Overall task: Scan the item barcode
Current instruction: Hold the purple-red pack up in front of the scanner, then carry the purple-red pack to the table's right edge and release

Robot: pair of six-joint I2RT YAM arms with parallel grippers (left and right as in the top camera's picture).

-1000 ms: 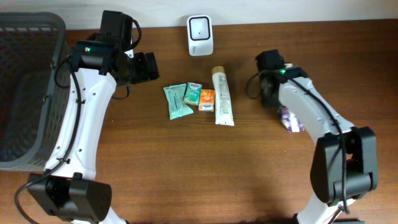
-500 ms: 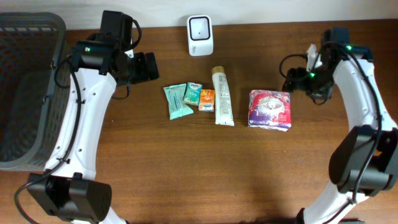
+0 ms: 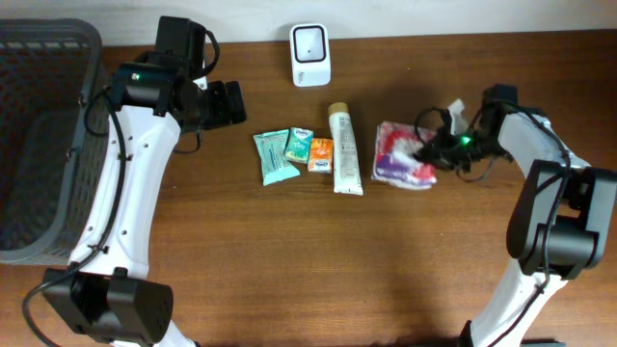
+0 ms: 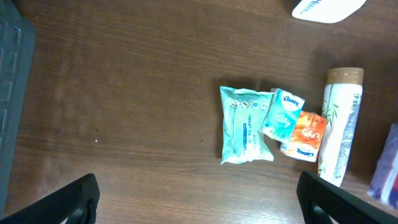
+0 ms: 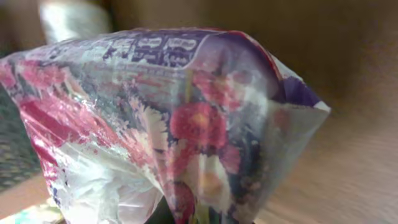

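While the overhead view is too coarse for any print, it shows the floral pack (image 3: 400, 154) tipped up off the table (image 3: 289, 260), just right of the white tube (image 3: 345, 150) and below and right of the scanner (image 3: 309, 42); the right gripper (image 3: 432, 154) meets the pack's right edge, its jaws hidden behind plastic and cable. The left gripper (image 3: 229, 102) hangs apart from everything, up left of the teal wipes pack (image 3: 274, 157), the small blue pack (image 3: 298, 145) and the orange pack (image 3: 320, 154), with the grey basket (image 3: 39, 58) cut off at the left edge. From the left wrist, both fingers (image 4: 68, 202) show only as dark corners spread wide with nothing between them; "Kleenex" reads on the small blue pack, the lettering on the teal pack and the orange pack is too small to read, and the scanner and the floral pack are cropped at the frame edges. From the right wrist, the floral pack fills the frame, pinched at its lower edge; white lettering on its purple band is blurred beyond reading, and no barcode shows.
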